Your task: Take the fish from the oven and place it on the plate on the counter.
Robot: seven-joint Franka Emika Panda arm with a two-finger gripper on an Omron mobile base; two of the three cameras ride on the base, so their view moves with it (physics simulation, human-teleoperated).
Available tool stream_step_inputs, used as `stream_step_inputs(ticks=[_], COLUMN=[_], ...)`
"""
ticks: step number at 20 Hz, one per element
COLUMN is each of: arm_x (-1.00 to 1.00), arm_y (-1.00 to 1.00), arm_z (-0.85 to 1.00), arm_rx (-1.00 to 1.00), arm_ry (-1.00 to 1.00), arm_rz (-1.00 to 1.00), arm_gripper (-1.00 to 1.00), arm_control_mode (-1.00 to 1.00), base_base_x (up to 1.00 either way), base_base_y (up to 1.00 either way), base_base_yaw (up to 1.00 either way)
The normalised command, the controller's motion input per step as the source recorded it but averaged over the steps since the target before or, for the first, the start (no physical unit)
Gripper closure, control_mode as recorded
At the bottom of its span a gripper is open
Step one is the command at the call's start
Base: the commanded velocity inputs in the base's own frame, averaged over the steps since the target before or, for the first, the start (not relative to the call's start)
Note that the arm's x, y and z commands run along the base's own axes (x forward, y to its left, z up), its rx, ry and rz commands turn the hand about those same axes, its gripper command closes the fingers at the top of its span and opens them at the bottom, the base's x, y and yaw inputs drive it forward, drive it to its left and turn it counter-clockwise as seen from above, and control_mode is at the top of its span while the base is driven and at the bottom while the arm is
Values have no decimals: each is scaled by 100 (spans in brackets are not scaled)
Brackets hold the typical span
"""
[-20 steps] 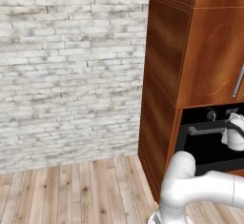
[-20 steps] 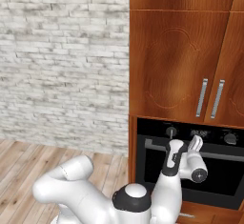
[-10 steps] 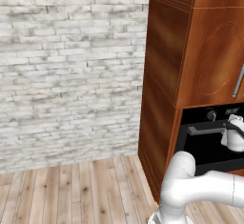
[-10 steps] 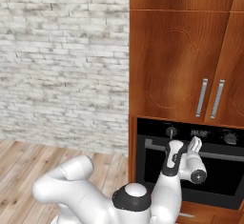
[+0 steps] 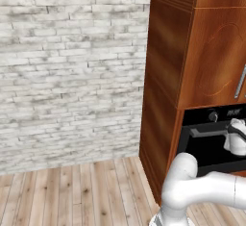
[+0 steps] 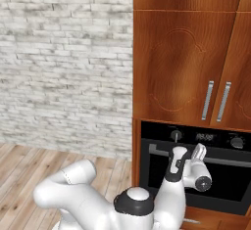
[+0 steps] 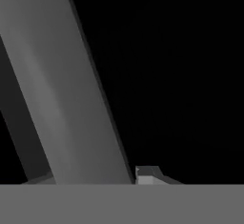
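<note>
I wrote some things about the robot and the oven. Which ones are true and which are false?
1. The oven door is shut. True.
2. The gripper is at the oven's handle bar. True.
3. The wall beside the cabinets is painted blue. False: it is whitish brick.
4. The floor is wooden planks. True.
5. The cabinet doors above the oven stand open. False: they are closed.

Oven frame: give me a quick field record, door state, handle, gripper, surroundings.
oven: built-in, black, under wood cabinets
door: closed
handle: grey bar across the door top
gripper: at the handle, jaws closed around the bar
hand view: grey bar close up, dark door glass behind
fish, plate: not visible
left of oven: white brick wall, wood floor
</note>
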Motion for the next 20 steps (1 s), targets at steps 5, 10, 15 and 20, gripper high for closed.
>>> stream_step_inputs(ticks=[5, 10, 15, 20], arm_x=[-47, -48, -51, -58], arm_y=[-16, -19, -20, -22], arm_z=[-46, -47, -53, -59], arm_rx=[0, 0, 0, 0], arm_ry=[13, 14, 12, 9], arm_rz=[0, 0, 0, 0], arm_gripper=[100, 100, 100, 100], arm_control_mode=[-100, -100, -100, -100], base_base_x=[0, 0, 0, 0], base_base_y=[0, 0, 0, 0], base_base_yaw=[0, 0, 0, 0])
